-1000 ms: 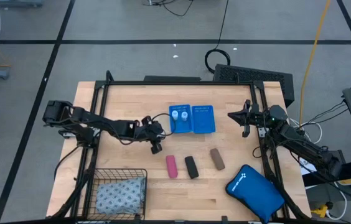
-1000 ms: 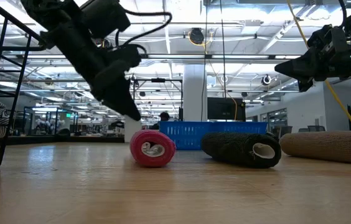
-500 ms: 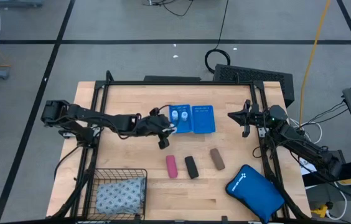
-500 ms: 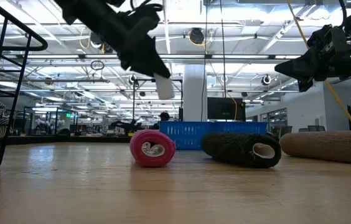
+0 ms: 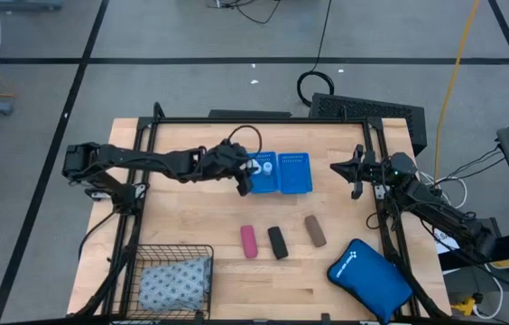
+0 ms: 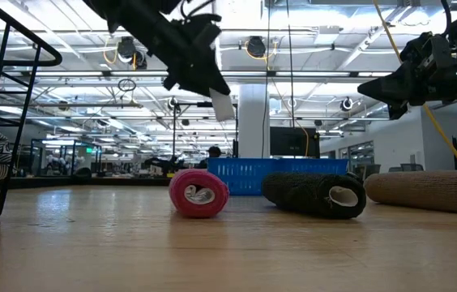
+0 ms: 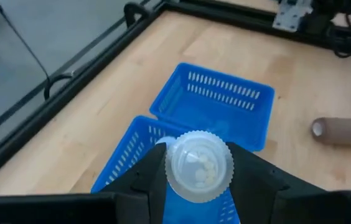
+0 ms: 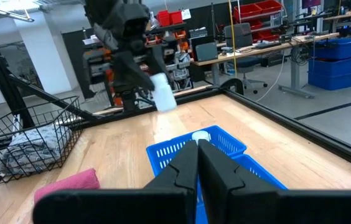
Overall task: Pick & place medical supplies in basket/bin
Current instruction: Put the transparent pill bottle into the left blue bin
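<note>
Vial (image 7: 198, 165) clamped in left pincer (image 7: 197, 177).

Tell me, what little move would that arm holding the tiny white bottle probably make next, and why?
Probably a short lowering, then letting go. The left gripper is shut on a white vial, held in the air at the near edge of the blue plastic tray, whose left compartment already holds vials. Coming down first should keep it from bouncing out. The right gripper waits at the table's right edge.

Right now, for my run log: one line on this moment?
left gripper: jaws shut on white vial | above blue tray | right gripper: idle, shut
</note>
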Controlling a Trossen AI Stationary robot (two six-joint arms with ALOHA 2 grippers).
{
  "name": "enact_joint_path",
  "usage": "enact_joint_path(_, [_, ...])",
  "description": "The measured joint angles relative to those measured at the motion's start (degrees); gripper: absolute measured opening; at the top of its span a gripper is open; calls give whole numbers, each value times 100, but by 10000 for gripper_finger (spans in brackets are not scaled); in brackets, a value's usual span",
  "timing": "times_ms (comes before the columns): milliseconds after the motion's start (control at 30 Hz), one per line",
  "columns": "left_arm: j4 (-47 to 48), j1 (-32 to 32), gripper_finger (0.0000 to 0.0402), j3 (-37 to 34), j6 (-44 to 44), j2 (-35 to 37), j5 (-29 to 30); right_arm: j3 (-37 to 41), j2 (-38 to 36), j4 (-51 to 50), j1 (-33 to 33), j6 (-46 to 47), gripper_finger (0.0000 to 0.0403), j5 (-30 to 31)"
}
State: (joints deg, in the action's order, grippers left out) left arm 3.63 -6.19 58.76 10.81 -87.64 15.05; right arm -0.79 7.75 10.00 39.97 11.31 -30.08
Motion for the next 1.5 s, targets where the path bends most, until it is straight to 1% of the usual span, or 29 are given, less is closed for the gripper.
enact_joint_path(100, [164,-7,154,-4,21,-129,-8,0,0,-2,1,-1,4,1])
enact_joint_path(133, [83,1,156,-4,21,-222,-7,0,0,0,2,-2,4,-1])
enact_joint_path(367, [-195,27,141,-4,91,-861,-311,0,47,22,4,0,4,-5])
enact_joint_path(433, [-330,29,142,-4,117,-1032,-316,1,60,-10,4,0,4,1])
enact_joint_path(633, [-317,25,165,-4,139,-1380,-307,0,98,7,4,-1,4,0])
enact_joint_path(767, [-358,-11,156,-4,138,-1538,-313,2,103,2,4,-2,4,-1])
enact_joint_path(867, [-374,-48,145,-4,175,-1624,-313,0,101,2,4,0,4,-1])
enact_joint_path(933, [-333,-62,144,-4,174,-1630,-313,2,101,2,4,-1,4,1])
enact_joint_path(1167, [-367,-60,187,-4,172,-1628,-315,0,103,2,4,0,4,1])
enact_joint_path(1267, [-362,-60,199,-4,171,-1628,-315,1,103,2,4,0,4,0])
enact_joint_path(1367, [-377,-60,201,-4,168,-1628,-315,1,103,1,4,-1,4,1])
enact_joint_path(1500, [-377,-60,192,-4,153,-1628,-315,0,101,2,4,0,4,1])
